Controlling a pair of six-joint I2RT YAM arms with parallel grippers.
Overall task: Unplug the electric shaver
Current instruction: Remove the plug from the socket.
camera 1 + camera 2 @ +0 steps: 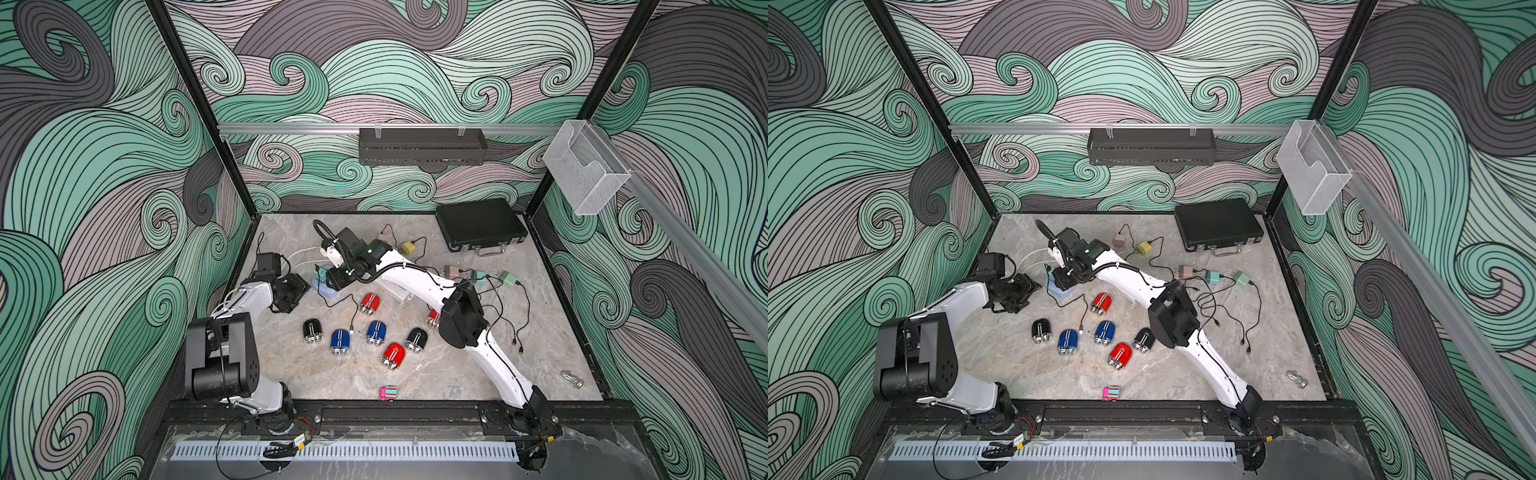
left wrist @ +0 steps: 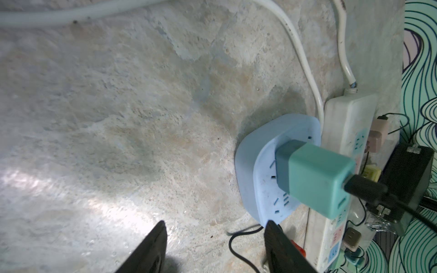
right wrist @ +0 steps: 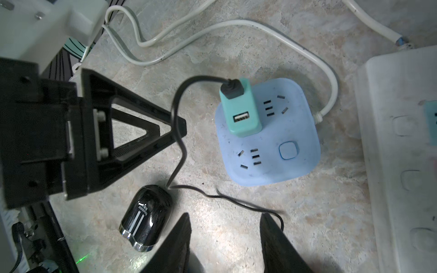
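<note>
Both top views show the marble worktop (image 1: 332, 374) strewn with shavers. Both wrist views look down on the blue socket block (image 3: 272, 170), with the teal charger (image 3: 241, 113) plugged in and, in the right view only, the black shaver (image 3: 146, 215) lying nearby. The left hand (image 2: 215, 223) and right hand (image 3: 225, 215) are spread and empty.

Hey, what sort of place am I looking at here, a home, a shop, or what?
Probably a robot test cell, not a home: printed swirl-pattern walls box in a marble-look tabletop, two robot arms are bolted to its front rail, and several near-identical shavers lie scattered.
</note>
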